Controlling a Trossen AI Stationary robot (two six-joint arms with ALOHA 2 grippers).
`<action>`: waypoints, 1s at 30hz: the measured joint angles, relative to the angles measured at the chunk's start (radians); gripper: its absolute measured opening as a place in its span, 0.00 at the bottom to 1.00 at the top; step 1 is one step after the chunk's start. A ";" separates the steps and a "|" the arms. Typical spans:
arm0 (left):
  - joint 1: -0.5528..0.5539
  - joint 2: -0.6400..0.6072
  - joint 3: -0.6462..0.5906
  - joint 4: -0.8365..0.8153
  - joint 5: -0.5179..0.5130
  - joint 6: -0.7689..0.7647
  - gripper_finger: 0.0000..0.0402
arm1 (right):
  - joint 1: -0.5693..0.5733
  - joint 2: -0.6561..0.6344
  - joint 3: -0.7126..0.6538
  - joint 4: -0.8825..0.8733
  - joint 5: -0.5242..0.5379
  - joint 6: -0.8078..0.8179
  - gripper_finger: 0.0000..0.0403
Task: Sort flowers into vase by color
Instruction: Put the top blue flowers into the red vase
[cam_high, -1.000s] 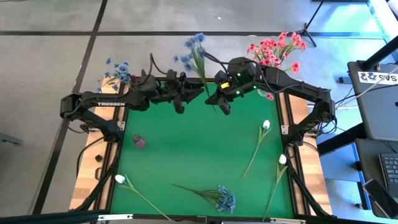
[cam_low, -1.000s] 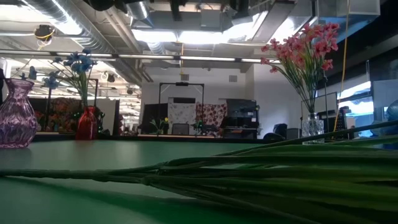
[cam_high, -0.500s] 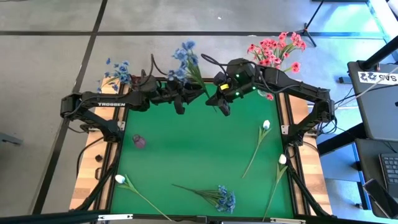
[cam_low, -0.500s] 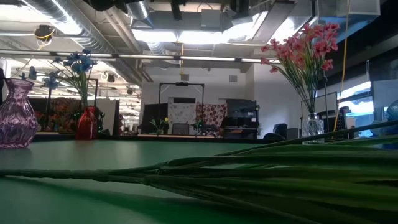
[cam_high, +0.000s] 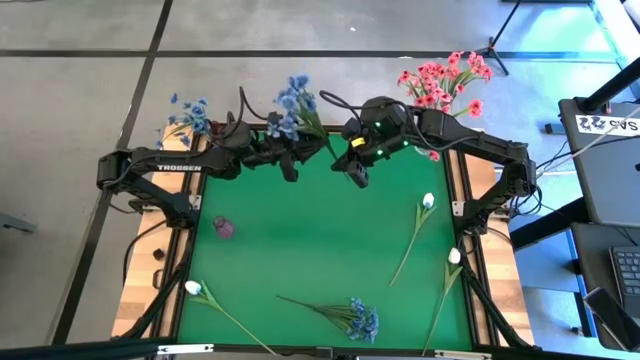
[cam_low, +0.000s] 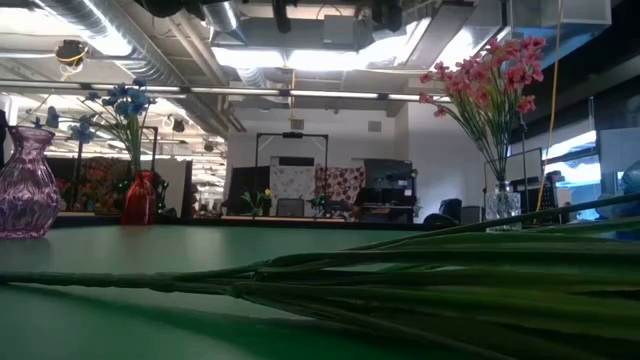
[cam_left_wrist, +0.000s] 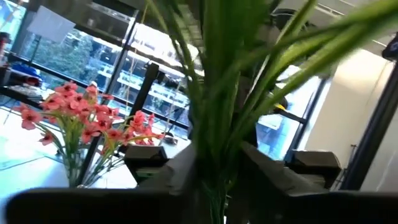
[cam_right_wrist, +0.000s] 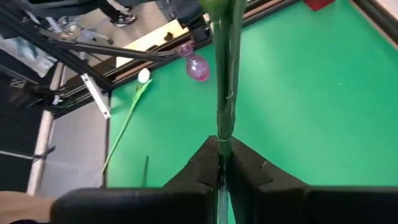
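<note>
Blue sprig (cam_high: 292, 103) aloft at the worktop's (cam_high: 300, 250) far edge, stem pinched in the right hand (cam_high: 357, 172); left hand (cam_high: 287, 160) alongside, grip impossible to tell. Pink bunch (cam_high: 445, 78) already vased; three white buds and another blue sprig (cam_high: 350, 316) remain.

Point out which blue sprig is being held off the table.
The blue sprig by the far edge: the right end effector is shut on its stem. The other blue sprig lies flat near the front edge.

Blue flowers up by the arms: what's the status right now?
Right tool shut on blue sprig's stem. Left tool beside the blooms, grip unclear. Four sprigs wait on mat. Nothing in the way.
</note>
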 joint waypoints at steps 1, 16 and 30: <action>0.000 0.000 0.000 -0.003 -0.007 0.002 0.17 | 0.000 0.000 0.000 0.001 0.010 -0.001 0.06; 0.028 -0.184 0.179 -0.695 -0.626 0.421 0.02 | -0.056 -0.094 0.000 0.027 0.061 -0.017 0.57; 0.244 -0.152 -0.046 -0.846 -1.544 0.160 0.02 | -0.075 -0.165 0.001 0.141 0.237 -0.110 0.71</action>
